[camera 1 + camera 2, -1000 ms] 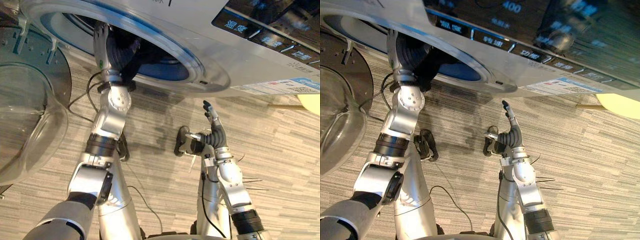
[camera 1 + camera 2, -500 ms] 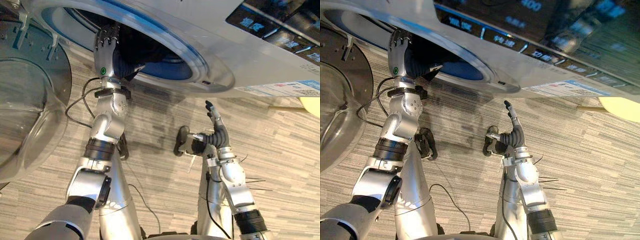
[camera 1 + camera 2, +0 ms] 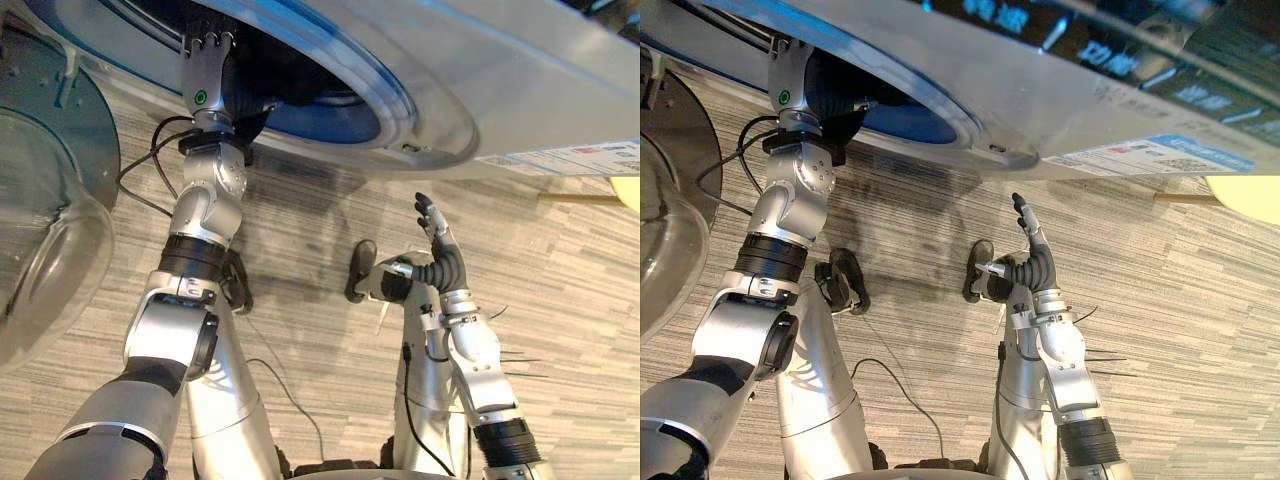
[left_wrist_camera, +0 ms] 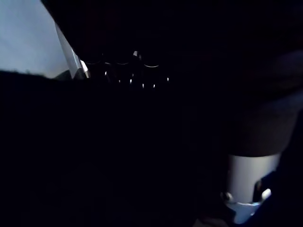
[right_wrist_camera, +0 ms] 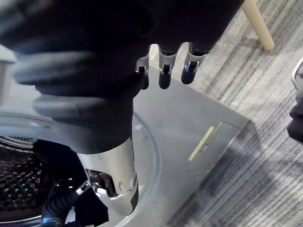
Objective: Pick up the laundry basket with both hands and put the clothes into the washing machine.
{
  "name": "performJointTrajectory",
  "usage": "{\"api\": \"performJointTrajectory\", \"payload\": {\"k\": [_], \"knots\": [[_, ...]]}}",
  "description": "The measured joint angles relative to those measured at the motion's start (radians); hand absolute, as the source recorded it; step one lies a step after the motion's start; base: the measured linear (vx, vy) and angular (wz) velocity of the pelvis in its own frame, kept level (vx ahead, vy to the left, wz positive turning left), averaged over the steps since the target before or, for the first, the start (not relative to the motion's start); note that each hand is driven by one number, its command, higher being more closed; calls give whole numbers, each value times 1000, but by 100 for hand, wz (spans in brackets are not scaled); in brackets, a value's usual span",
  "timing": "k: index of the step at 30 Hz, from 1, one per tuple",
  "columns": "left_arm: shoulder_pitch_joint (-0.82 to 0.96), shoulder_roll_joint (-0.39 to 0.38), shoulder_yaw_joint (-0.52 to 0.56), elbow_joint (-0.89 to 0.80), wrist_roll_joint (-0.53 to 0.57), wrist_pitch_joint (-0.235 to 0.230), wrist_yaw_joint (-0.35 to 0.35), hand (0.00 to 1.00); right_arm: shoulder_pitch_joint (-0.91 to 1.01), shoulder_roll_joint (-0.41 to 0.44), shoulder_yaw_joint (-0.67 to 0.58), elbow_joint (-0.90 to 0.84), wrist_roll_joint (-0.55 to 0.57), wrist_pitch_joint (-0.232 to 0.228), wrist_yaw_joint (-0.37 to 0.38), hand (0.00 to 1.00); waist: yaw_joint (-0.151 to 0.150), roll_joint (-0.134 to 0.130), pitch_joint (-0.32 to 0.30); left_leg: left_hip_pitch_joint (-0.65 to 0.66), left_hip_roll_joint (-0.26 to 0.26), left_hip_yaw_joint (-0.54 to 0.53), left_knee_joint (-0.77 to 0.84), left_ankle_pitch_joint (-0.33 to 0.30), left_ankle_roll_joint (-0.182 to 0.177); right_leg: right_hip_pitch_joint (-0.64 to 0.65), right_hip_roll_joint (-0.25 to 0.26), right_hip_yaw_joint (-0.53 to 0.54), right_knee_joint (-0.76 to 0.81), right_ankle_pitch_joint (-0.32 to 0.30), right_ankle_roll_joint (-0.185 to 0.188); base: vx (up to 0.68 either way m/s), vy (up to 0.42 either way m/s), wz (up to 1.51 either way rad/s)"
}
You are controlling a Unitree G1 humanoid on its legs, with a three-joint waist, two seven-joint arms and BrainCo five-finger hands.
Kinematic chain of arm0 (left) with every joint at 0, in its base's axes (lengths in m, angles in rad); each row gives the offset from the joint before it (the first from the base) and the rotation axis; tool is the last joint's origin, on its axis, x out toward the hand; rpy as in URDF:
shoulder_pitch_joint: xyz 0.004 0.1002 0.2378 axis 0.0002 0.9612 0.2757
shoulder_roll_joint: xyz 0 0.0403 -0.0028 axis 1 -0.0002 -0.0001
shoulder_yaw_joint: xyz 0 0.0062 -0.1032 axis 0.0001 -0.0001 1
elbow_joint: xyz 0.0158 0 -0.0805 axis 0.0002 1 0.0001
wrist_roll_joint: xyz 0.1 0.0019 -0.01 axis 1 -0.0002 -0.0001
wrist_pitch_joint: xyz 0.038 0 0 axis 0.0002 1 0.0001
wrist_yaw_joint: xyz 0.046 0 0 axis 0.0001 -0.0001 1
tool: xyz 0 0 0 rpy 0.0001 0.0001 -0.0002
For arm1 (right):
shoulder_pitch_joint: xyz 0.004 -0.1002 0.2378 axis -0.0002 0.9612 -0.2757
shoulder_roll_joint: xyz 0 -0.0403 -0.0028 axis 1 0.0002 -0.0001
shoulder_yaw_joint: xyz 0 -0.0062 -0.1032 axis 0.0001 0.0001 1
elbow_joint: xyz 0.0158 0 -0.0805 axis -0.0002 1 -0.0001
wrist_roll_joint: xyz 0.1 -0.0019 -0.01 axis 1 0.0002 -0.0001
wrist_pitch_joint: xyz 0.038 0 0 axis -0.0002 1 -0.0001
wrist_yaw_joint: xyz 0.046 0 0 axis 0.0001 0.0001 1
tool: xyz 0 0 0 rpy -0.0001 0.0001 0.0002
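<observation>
The silver washing machine stands open in front of me, its blue-ringed drum mouth facing out. A dark garment lies bunched at the lower rim of that mouth, partly inside. My left hand reaches up into the opening right beside the garment, back of the hand toward me, and its grip is hidden; the left wrist view is dark. My right hand hovers above the floor below the machine, open, fingers straight and holding nothing. The right wrist view looks at the perforated drum.
The washer's round glass door hangs open at the far left, close to my left arm. A pale yellow object on a wooden leg stands at the right. Grey striped carpet lies between my arms.
My left hand has moved lower at the mouth of the drum, the dark garment staying at the opening. The camera has shifted; the right hand has hardly moved.
</observation>
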Motion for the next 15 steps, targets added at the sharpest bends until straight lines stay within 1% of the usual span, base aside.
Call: {"api": "performJointTrajectory", "payload": {"k": [4,6,10,12,15], "knots": [[-22,-6,29,3,-34,-7,-30,100,-6,0,0,0,6,3,17,0,-1,0,0,-2,-1,-1,4,0,1,-2,0,1,4,0,0,26,-37,0],[-36,-4,42,3,-70,-8,-44,100,-12,0,-1,0,9,4,21,0,-2,0,0,-2,-2,-1,4,-1,1,-2,0,1,5,0,0,40,-45,1],[-44,-5,42,1,-133,-11,-46,100,-26,1,-13,0,21,7,22,0,-2,0,0,-3,-4,-2,4,-1,1,-2,-1,1,6,0,0,41,-38,1],[-45,-5,42,-1,-173,-12,-50,100,-35,1,-15,0,23,8,22,0,-1,0,0,-3,-4,-2,4,-1,1,-2,-2,1,7,0,0,34,-35,1],[-51,-6,42,-13,-280,-14,-68,100,-43,3,-15,0,23,13,22,0,-2,0,0,-3,-5,-2,4,-1,1,-2,-2,1,9,0,0,34,-42,1]]}}
